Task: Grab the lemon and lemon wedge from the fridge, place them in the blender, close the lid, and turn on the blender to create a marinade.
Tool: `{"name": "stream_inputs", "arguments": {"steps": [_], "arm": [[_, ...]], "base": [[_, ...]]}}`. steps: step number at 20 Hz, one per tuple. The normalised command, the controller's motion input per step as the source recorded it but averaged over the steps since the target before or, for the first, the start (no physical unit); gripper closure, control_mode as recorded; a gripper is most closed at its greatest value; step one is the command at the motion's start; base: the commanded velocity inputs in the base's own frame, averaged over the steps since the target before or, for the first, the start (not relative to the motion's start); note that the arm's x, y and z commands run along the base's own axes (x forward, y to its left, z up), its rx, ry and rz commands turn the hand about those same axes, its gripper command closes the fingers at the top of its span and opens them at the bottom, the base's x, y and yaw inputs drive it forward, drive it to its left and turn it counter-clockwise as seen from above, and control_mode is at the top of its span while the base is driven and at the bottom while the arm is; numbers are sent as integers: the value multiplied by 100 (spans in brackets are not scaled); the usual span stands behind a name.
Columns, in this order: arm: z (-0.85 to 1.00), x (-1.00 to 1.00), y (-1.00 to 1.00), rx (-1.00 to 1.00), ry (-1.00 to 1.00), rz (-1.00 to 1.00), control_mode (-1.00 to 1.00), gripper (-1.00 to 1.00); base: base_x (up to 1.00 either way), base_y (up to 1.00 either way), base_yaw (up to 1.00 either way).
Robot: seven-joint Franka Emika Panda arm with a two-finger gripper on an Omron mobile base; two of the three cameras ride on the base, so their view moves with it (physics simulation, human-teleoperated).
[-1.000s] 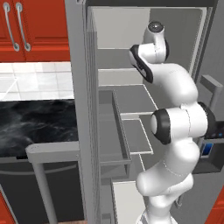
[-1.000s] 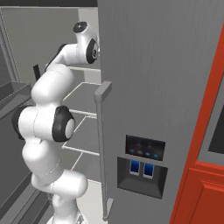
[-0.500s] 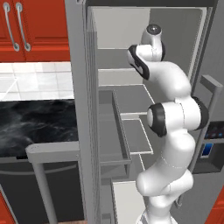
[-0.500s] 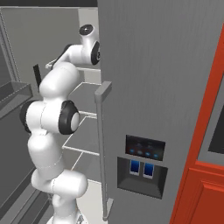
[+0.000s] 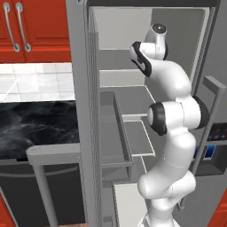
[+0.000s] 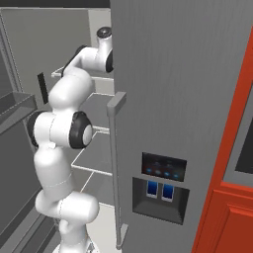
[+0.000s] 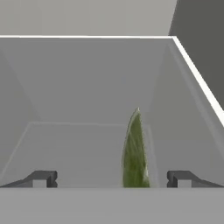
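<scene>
The fridge (image 5: pixel 122 31) stands with its left door swung open, and my arm reaches into its upper shelf space. In the hand view a thin olive-green lemon wedge (image 7: pixel 134 151) stands edge-on on the pale shelf floor. It sits between my fingertips and a little beyond them, right of centre. My gripper (image 7: pixel 113 178) is open, with nothing held, and the left fingertip (image 7: pixel 43 178) stays well clear of the wedge. The lemon, the blender and the lid are out of view.
The open fridge door (image 5: pixel 84 111) with its bins stands left of the arm. The shut right door (image 6: pixel 173 99) carries a bar handle (image 6: pixel 116 168) and a dispenser panel. Flat shelves (image 5: pixel 137 137) lie below the hand. Red cabinets (image 5: pixel 40 31) and a black counter (image 5: pixel 40 128) are at left.
The arm has stretched a little further into the fridge's upper shelf, its elbow drawing in. The gripper has stayed open.
</scene>
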Motion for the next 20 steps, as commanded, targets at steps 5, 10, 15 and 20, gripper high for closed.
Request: {"name": "stream_inputs", "arguments": {"steps": [5,10,15,20], "arm": [[-9,25,0,4,4,6,-100,-100],[-21,12,0,2,6,4,-100,-100],[-35,4,0,0,9,2,-100,100],[-33,6,0,2,8,1,-100,100]], "base": [[0,0,0],[0,0,0],[0,0,0],[0,0,0]]}}
